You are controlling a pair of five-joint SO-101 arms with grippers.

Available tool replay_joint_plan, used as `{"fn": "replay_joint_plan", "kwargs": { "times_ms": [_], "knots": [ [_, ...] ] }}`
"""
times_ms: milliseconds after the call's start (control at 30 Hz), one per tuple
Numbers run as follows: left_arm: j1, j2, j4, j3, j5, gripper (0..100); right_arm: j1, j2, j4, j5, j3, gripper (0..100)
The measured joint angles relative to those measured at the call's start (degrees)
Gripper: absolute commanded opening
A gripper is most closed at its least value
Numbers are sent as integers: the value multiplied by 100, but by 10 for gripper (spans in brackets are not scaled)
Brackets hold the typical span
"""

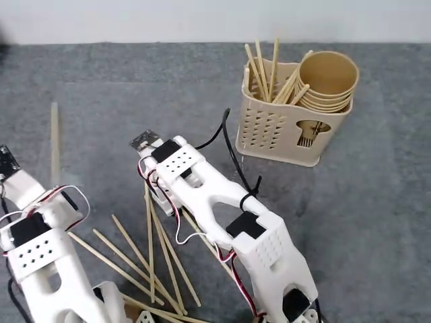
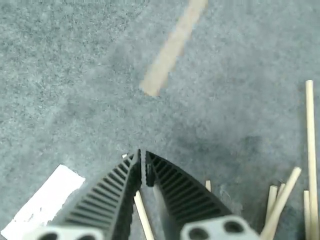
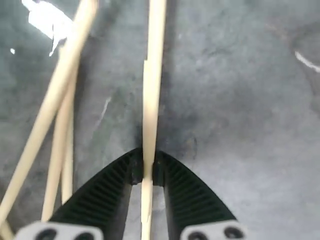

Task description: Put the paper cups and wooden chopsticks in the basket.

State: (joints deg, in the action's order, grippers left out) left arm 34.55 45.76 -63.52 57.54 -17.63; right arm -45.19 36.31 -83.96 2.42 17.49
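Chopstick (image 3: 152, 90) between fingers (image 3: 107, 197) of right gripper (image 3: 146, 169)

High view: fixed, above and behind both arms, angled down and forward across the grey mat (image 1: 101, 87). The basket (image 1: 276, 128) sits at the far side, arm bases at the near edge. Middle range.
Left wrist view: rides the left arm, sights along the left gripper (image 2: 141, 155) onto the mat, close.
Right wrist view: same mounting, along the right gripper (image 3: 146, 167), closer still.
Shared: pale strip (image 1: 54, 134) in high and left wrist views; loose chopsticks (image 1: 151, 256) in all three.
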Motion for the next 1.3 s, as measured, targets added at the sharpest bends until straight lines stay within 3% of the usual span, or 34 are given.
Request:
{"fn": "replay_joint_plan", "kwargs": {
  "times_ms": [567,933,1300],
  "knots": [
    [0,0,0,53,0,13,782,-3508,-791,-352,0,9],
    [0,0,18,105,-9,13,1653,-4721,264,-396,1099,9],
    [0,0,53,149,-9,13,2514,-4730,2655,-431,1477,9]
  ]
}}
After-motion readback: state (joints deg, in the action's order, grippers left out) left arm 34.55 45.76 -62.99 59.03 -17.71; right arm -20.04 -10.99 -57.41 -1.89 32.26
